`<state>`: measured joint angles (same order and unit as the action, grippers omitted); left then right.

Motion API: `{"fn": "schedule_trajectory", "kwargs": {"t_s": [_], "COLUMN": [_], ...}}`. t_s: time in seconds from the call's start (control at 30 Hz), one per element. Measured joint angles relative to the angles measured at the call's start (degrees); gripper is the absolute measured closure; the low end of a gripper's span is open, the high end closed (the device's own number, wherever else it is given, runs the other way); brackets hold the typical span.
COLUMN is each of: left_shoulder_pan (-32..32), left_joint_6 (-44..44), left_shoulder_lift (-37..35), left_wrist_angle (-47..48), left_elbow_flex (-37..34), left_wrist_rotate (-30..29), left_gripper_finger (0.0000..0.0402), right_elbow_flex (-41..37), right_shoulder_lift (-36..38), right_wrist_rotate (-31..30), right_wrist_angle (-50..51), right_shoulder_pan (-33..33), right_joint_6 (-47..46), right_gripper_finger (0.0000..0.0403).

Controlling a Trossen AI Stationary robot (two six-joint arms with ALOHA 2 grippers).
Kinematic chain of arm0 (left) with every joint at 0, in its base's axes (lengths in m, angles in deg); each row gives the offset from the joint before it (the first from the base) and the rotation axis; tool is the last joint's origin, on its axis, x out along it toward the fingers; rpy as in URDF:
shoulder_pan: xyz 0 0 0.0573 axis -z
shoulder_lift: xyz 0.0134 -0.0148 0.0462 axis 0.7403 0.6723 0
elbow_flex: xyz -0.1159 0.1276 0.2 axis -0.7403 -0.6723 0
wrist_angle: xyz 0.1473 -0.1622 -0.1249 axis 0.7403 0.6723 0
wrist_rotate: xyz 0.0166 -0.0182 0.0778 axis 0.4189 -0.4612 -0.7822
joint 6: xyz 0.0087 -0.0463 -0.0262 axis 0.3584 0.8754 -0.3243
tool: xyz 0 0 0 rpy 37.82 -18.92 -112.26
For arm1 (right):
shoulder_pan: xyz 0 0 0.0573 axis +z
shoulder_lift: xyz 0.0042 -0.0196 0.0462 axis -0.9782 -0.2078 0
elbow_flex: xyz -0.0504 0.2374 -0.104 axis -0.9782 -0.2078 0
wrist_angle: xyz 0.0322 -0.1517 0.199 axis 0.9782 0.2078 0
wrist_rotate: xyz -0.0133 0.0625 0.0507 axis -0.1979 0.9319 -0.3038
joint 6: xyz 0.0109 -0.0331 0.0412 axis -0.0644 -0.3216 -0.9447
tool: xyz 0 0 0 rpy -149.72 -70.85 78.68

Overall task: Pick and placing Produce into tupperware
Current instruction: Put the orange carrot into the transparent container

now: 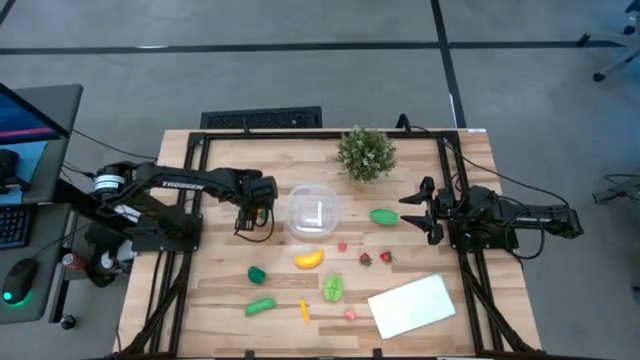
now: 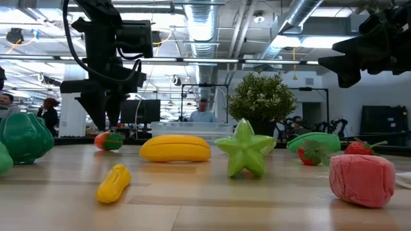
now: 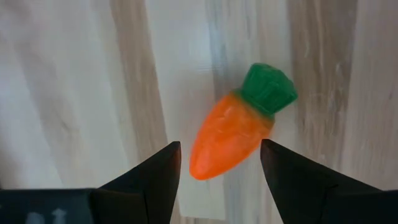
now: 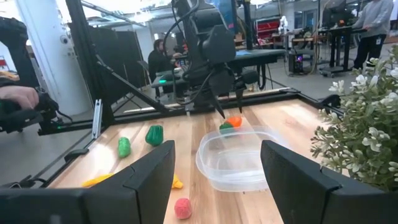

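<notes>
- The tupperware [image 1: 314, 214] is a clear, see-through tub with rounded corners; nothing lies in it, and it sits near the middle of the tabletop [image 1: 220, 290].
- Just beside the tupperware, on the left arm's side, lies an orange carrot [image 3: 231, 135] with a green top, flat on the wood.
- The left gripper [image 1: 254, 218] hangs directly above that carrot, jaws spread wide on either side of it and not touching it.
- On the tupperware's other side lies a green pod-shaped piece [image 1: 385, 216]; beyond it the right gripper [image 1: 424, 212] waits, jaws apart and holding nothing.
- In front of the tupperware lies the yellow banana [image 1: 309, 259], with small red berries [image 1: 375, 259] nearby.
- Farther from the tupperware are a green star fruit [image 1: 333, 288], a green pepper [image 1: 257, 273], a green cucumber [image 1: 260, 305], a small yellow-orange piece [image 1: 304, 311] and a pink berry [image 1: 351, 315].
- A bushy potted plant [image 1: 366, 153] stands behind the tupperware; a flat white sheet [image 1: 412, 305] lies well away at the front.
- The tabletop is pale wooden planks in a black frame, on a grey floor.
- Behind it is an open workshop with ceiling ducts, desks, monitors and several people.
</notes>
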<state>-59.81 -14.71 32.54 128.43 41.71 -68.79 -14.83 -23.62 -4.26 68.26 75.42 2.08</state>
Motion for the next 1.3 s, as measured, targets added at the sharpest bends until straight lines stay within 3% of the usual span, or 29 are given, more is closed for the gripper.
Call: {"fn": "schedule_trajectory", "kwargs": {"t_s": [0.43,0.77,1.3], "left_shoulder_pan": [-0.43,-0.43,-0.43], "left_joint_6": [-1.13,-0.81,3.02], "left_shoulder_lift": [1.61,10.56,8.74], "left_wrist_angle": [-3.67,-3.36,-1.49], "left_elbow_flex": [-1.32,-1.03,-1.42], "left_wrist_rotate": [2.96,3.38,3.26], "left_gripper_finger": [0.0189,0.0189,0.0189], "right_elbow_flex": [0.01,0.00,0.01], "right_shoulder_lift": [0.00,-0.74,-0.79], "right_wrist_rotate": [0.00,-0.04,-0.42], "right_wrist_angle": [-0.03,-0.02,-0.73], "right_shoulder_pan": [0.00,3.85,6.29], "right_joint_6": [-0.40,-0.98,-0.85], "right_gripper_finger": [0.0171,0.0171,0.0171]}}
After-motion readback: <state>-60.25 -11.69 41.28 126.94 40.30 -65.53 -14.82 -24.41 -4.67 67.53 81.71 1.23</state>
